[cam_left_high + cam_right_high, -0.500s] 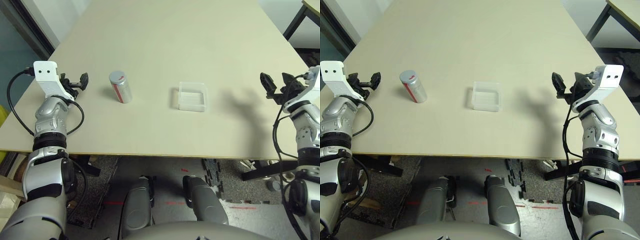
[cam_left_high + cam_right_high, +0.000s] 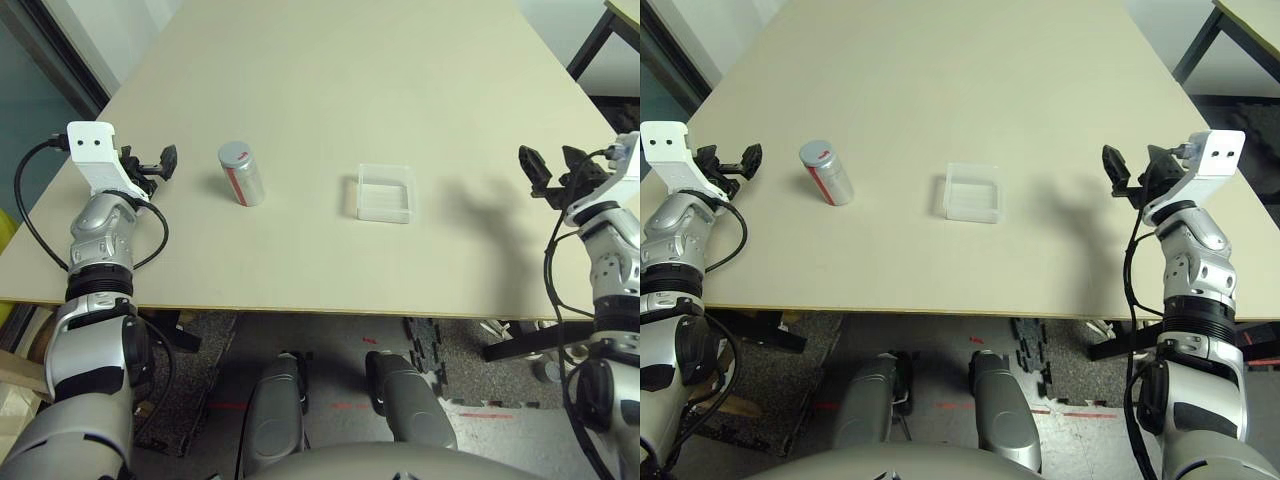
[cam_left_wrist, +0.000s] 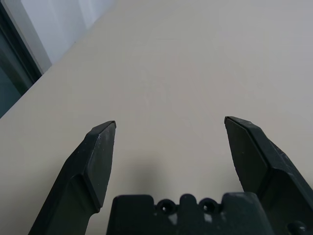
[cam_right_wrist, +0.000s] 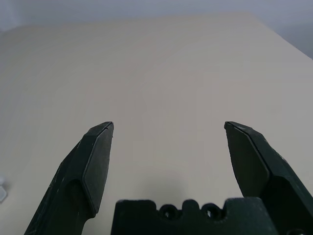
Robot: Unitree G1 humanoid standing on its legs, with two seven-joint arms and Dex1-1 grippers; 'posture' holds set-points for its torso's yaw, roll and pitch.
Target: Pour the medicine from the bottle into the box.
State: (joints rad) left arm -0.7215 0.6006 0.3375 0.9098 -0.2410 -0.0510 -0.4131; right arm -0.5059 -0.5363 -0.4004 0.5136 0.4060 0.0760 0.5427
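Table [image 2: 330,90], capped bottle [image 2: 241,173], box [image 2: 386,193].

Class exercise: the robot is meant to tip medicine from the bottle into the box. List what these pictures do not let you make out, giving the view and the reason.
- Medicine: the bottle stands capped in the head views, so its grey cap and opaque wall hide any contents.
- Red marks on the bottle: too small to read in the head views.
- Box interior: frosted plastic, too small to tell whether anything tiny lies inside.
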